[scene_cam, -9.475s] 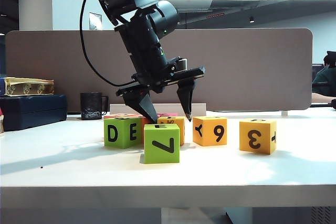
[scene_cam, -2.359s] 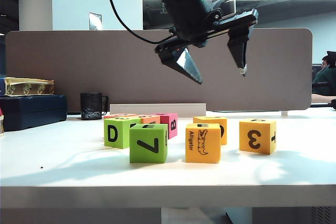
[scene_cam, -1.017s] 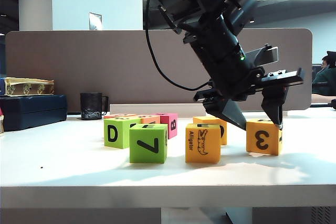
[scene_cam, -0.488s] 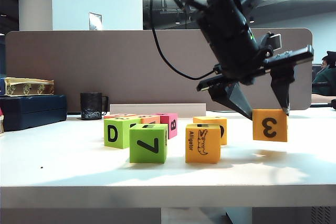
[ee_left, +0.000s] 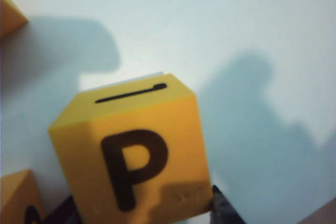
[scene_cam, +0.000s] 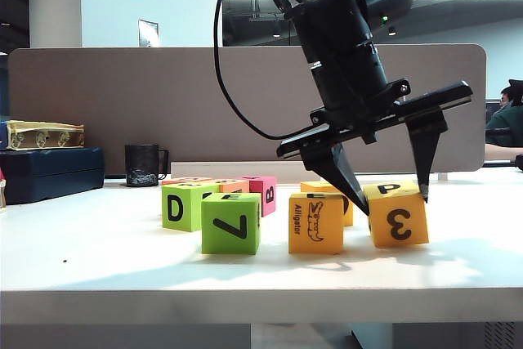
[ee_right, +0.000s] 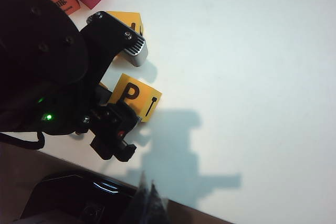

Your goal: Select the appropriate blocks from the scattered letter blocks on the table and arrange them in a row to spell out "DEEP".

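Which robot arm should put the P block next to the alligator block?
The left. Its gripper is already shut on the orange P block, tilted just right of the alligator block. The right gripper is off to the side, holding nothing.

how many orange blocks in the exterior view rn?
3. The alligator block stands front centre; another orange block sits behind it, mostly hidden; the 3/P block is tilted at right, between the left gripper's fingers. More may be hidden behind the arm.
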